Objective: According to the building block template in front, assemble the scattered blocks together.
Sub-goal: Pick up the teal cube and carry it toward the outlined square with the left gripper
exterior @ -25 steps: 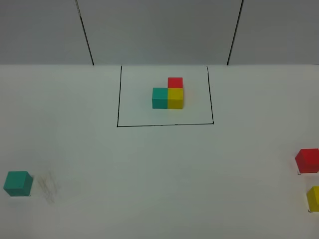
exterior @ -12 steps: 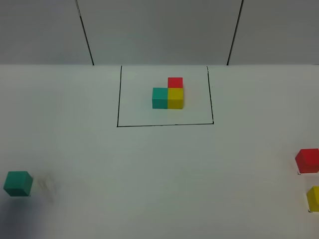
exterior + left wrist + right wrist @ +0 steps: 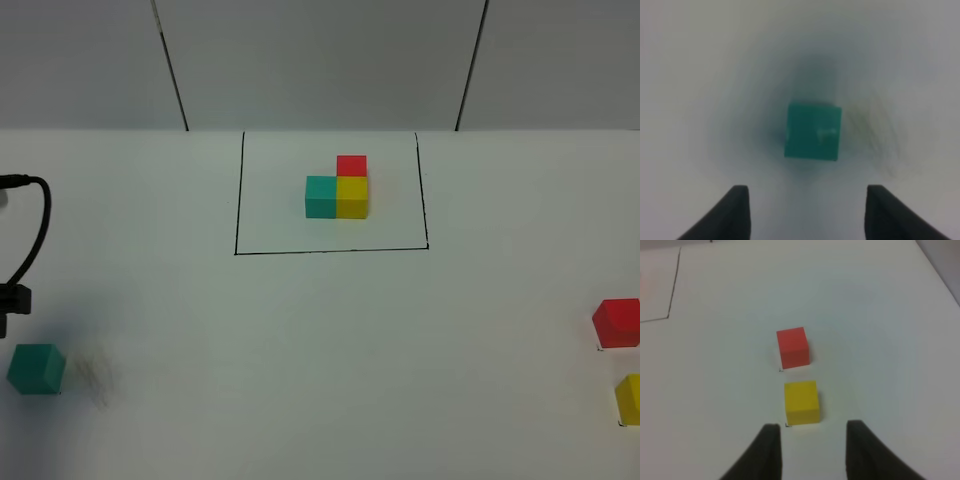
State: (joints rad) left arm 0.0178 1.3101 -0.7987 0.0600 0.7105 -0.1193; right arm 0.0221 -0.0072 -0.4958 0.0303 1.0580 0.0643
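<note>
The building block template (image 3: 337,191) is a teal, yellow and red trio inside a black drawn rectangle (image 3: 330,250) at the table's far middle. The scattered teal cube (image 3: 36,368) lies at the near left and shows in the left wrist view (image 3: 813,131). My left gripper (image 3: 805,212) is open above it, fingers apart, the cube just ahead of the tips. The scattered red cube (image 3: 616,322) and yellow cube (image 3: 629,398) lie at the right edge. In the right wrist view, the red cube (image 3: 792,347) and yellow cube (image 3: 801,402) lie ahead of my open right gripper (image 3: 812,450).
The white table (image 3: 320,340) carries only the cubes and the drawn outline. A black cable and part of the left arm (image 3: 22,250) show at the left edge. A grey wall with two dark seams (image 3: 170,65) stands behind the table.
The left arm's cable and body have come into view at the left edge, above the teal cube. The cubes have not moved.
</note>
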